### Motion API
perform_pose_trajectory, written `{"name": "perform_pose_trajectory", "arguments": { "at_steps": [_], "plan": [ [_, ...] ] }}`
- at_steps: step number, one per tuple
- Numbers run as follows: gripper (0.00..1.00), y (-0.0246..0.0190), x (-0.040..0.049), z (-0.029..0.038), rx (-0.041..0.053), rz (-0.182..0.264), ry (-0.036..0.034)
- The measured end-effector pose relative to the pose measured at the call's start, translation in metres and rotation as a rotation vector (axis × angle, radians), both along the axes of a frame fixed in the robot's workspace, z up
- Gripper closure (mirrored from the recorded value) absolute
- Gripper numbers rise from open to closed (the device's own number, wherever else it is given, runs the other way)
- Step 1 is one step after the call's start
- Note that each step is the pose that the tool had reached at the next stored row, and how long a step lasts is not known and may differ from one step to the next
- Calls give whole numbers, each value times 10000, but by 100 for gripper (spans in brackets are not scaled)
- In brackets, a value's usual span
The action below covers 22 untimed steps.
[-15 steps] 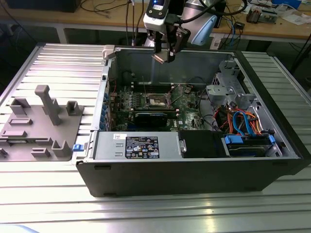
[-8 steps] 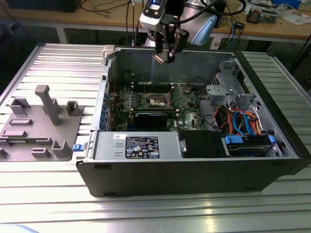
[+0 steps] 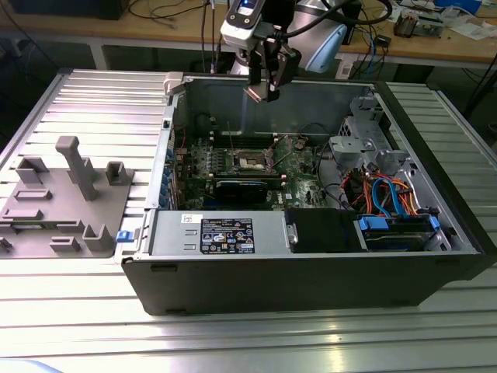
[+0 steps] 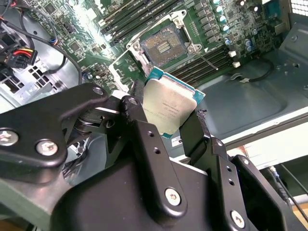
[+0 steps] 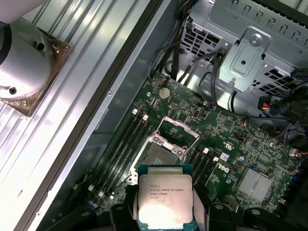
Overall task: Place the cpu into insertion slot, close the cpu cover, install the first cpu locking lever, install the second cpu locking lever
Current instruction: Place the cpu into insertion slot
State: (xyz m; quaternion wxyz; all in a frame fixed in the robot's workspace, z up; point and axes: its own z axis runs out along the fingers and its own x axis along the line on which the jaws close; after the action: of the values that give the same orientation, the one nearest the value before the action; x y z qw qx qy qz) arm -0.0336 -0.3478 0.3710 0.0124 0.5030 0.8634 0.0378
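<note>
Fingers (image 4: 137, 120) of the gripper (image 4: 166, 113) are clamping the cpu (image 4: 169, 107) by 2 opposite edges, hovering above the uncovered insertion slot (image 4: 161, 45); black linkage (image 4: 159, 163) is hiding the chip's lower edge.

- cpu (image 4: 169, 107): small flat square chip, silver-grey top, teal-green edge; clamped at two opposite edges in the gripper (image 4: 166, 115), held tilted in the air above the slot.
- slot (image 4: 161, 46): square socket, dark centre, silvery rim, on the green board; contacts exposed.
- cover (image 5: 188, 136): thin silvery frame, square window; swung up at one edge of the slot.
</note>
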Motion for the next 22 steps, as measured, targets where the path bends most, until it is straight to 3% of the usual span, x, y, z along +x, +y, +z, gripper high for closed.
{"name": "perform_pose_trajectory", "arguments": {
  "at_steps": [22],
  "plan": [
    [46,0,4,-4,-34,-360,0]
  ]
}}
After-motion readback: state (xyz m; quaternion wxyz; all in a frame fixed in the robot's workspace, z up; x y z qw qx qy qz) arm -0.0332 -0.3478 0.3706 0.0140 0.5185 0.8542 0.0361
